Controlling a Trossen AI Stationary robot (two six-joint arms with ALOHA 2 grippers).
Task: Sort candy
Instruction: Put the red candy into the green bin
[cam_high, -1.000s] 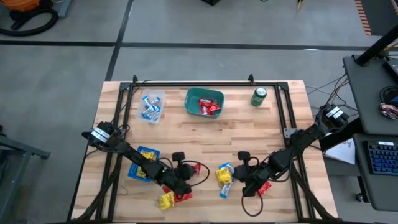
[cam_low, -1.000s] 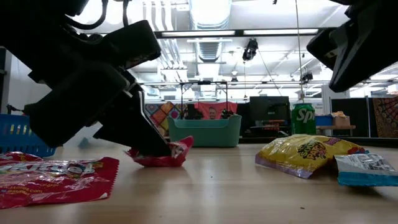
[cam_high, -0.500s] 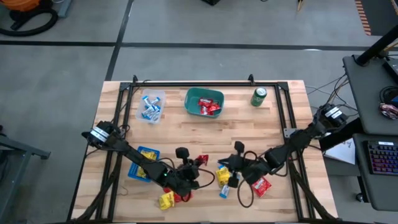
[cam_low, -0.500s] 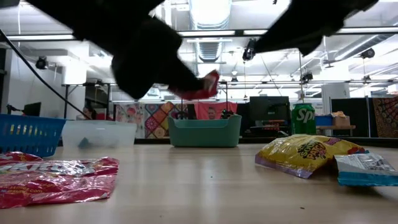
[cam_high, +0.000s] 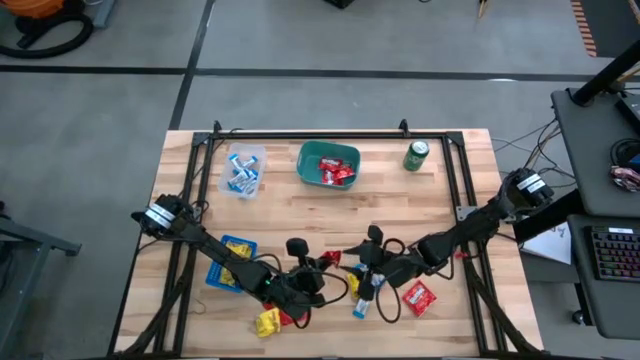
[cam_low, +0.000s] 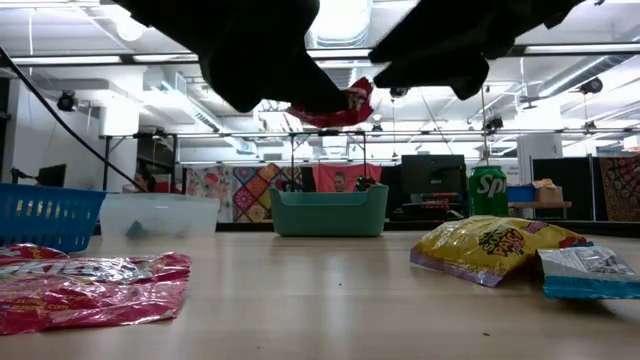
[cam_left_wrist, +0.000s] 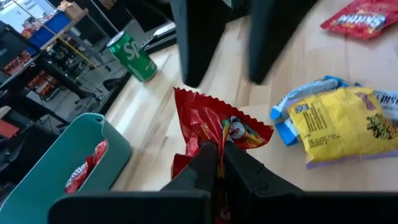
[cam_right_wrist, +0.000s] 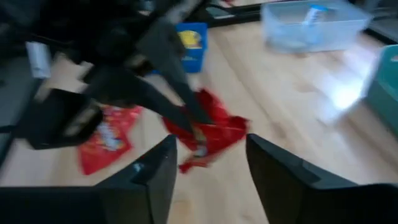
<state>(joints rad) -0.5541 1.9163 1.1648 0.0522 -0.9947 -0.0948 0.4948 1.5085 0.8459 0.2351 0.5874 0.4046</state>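
Note:
A red candy packet hangs in the air above the table's near middle, with my left gripper shut on it. My right gripper faces it from the table's right side. It is open, with a finger on either side of the packet's far end, and I see no touch. More candy lies loose on the table: yellow packets, a red packet and a blue-and-white wrapper. My left gripper pinches one crumpled end of the red packet between its two fingertips. The fingers reach in from the table's left side, slanting downward. The packet is lifted clear of the table, and the rest of it sticks out past the fingertips toward my right gripper.
Along the far side stand a clear tub with blue-and-white sweets, a teal bin with red packets and a green can. A blue basket holding yellow packets sits under my left arm. Bare wood lies between the bins and the grippers.
My left gripper has lifted the red packet off the table and carried it up and toward the table's right. My right gripper has left the loose candy at the near right and come toward the table's left, up to the packet.

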